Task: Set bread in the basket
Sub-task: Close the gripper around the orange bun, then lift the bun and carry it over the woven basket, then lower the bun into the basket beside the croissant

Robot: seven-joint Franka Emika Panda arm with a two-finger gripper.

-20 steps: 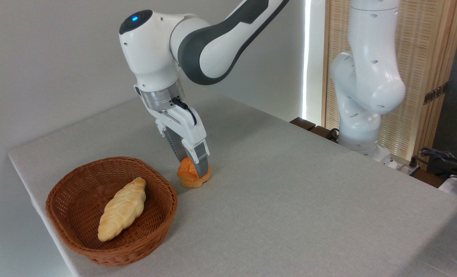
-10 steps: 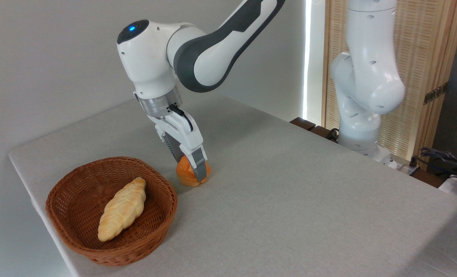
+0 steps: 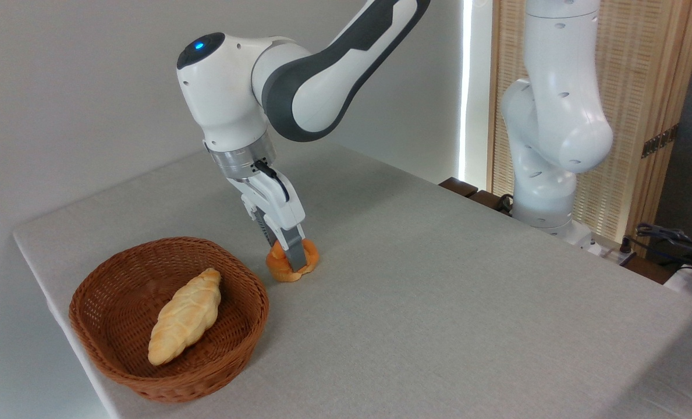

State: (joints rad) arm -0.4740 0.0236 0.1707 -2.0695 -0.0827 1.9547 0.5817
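Evidently the fingers (image 3: pixel 287 260) pinched the bread (image 3: pixel 291 267) on the surface (image 3: pixel 439 302); lifting well clear of the basket (image 3: pixel 171 317) rim seemed wise.

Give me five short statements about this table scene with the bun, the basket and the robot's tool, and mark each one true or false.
1. The orange bun sits on the table, outside the basket. True.
2. The basket is empty. False: a pale braided loaf lies in it.
3. The tool is down at the bun, fingers closed on it. True.
4. The bun lies left of the basket. False: it lies right of the basket, near its rim.
5. The braided loaf is in the tool's grip. False: the tool is at the bun.
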